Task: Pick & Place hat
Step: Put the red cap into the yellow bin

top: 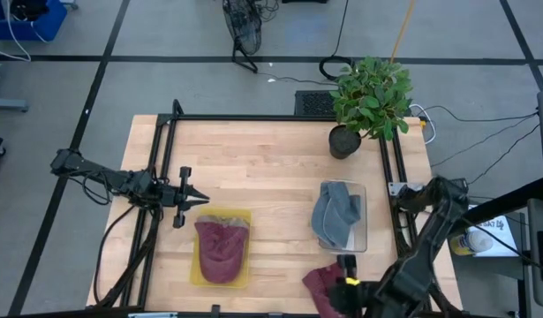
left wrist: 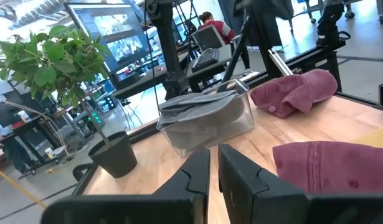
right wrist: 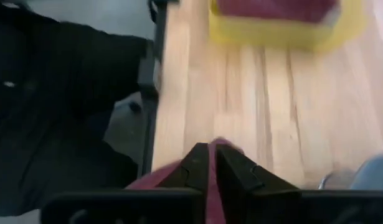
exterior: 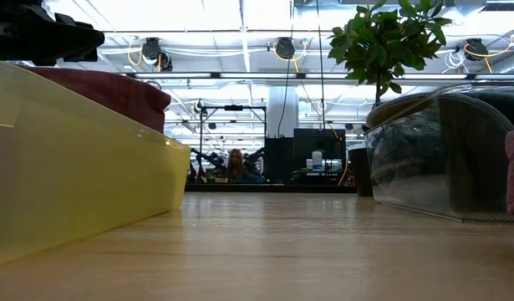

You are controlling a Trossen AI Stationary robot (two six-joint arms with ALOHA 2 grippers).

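One maroon hat [top: 222, 250] lies in a yellow tray [top: 199, 269] left of the table's middle. A grey hat [top: 335, 216] sits in a clear container [top: 361, 231] on the right. A second maroon hat [top: 319, 284] is at the near edge, and my right gripper [top: 340, 281] is shut above it. My left gripper [top: 200, 200] is shut and hovers just beyond the tray's far-left corner, pointing toward the table's right. In the left wrist view the second maroon hat [left wrist: 297, 92] is beside the clear container [left wrist: 207, 118]. My right gripper holds nothing between its two fingers. A fold of maroon cloth [right wrist: 212, 186] shows through the narrow gap between them, and more cloth [right wrist: 163, 179] shows beside one finger. The fingers are raised and point toward the table's left. Whether the second maroon hat is lifted off the table, I cannot tell.
A potted plant [top: 368, 102] stands at the far right corner. Black frame rails [top: 161, 168] run along the left, far and right edges. Bare wood [top: 262, 168] lies between tray, container and far rail. In the low view, the yellow tray [exterior: 73, 176] and clear container [exterior: 440, 155] flank open tabletop.
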